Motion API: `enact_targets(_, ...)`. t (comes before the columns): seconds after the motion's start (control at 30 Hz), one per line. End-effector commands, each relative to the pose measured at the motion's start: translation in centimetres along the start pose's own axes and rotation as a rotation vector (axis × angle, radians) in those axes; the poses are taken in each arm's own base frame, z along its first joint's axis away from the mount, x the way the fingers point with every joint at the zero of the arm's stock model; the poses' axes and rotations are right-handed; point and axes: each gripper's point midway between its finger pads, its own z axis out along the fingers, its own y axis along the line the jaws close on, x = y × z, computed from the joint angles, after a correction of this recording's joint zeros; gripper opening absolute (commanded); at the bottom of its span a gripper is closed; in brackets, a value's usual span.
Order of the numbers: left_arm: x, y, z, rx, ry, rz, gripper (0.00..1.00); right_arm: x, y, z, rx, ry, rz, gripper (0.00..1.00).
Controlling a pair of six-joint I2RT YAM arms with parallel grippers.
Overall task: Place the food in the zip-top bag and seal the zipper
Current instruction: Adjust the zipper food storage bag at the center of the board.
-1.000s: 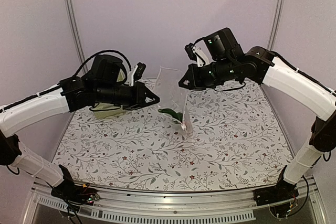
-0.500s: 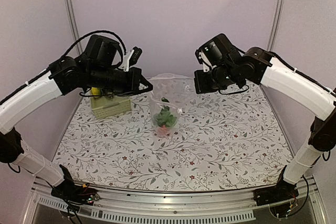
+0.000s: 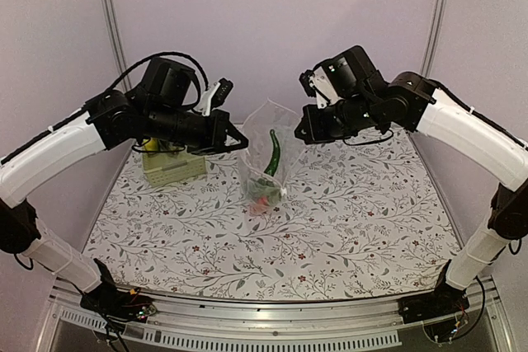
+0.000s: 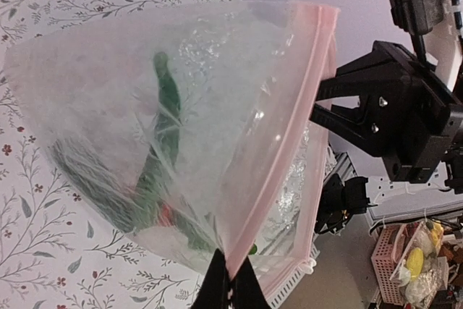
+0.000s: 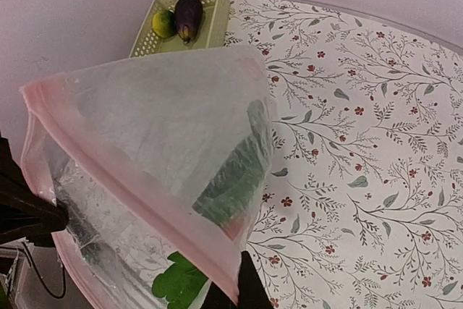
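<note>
Clear, crinkly zip-top plastic bag (image 3: pixel 264 125), judged light, limp and slippery, was held over the floral bench (image 3: pixel 371 204) with toy vegetables (image 3: pixel 273 152) inside, its stiffer pink zipper strip (image 4: pixel 317 34), judged the surest hold, pinched at opposite ends by the left end effector (image 4: pixel 230 269) and right end effector (image 5: pixel 235 284).

Blocked at centre back by zip-top bag (image 3: pixel 266 139), hung above table (image 3: pixel 355 220) between left gripper (image 3: pixel 242 143) and right gripper (image 3: pixel 294 133), both pinched on its top edge. No passage between the two. Crowded at back left by basket (image 3: pixel 176 169), under left arm. Open across near half and right side of table.
</note>
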Motion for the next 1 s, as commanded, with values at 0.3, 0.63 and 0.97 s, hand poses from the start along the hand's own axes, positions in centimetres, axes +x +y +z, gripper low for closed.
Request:
enact_targets(0.3,-1.1,-0.2,0.5,0.086,-0.052,-0.040,0.14,-1.8,3.3,-4.1,-0.215,-0.081,0.027,0.00)
enact_targets(0.63,-1.8,2.1,-2.0,0.021,-0.114,-0.047,0.83,-1.4,2.8,-3.9,-0.193,-0.080,0.030,0.00)
enact_targets(0.97,-3.5,9.8,-6.9,-0.248,-0.211,-0.044,0.99,-1.0,2.8,-4.1,-0.204,-0.071,0.010,0.00)
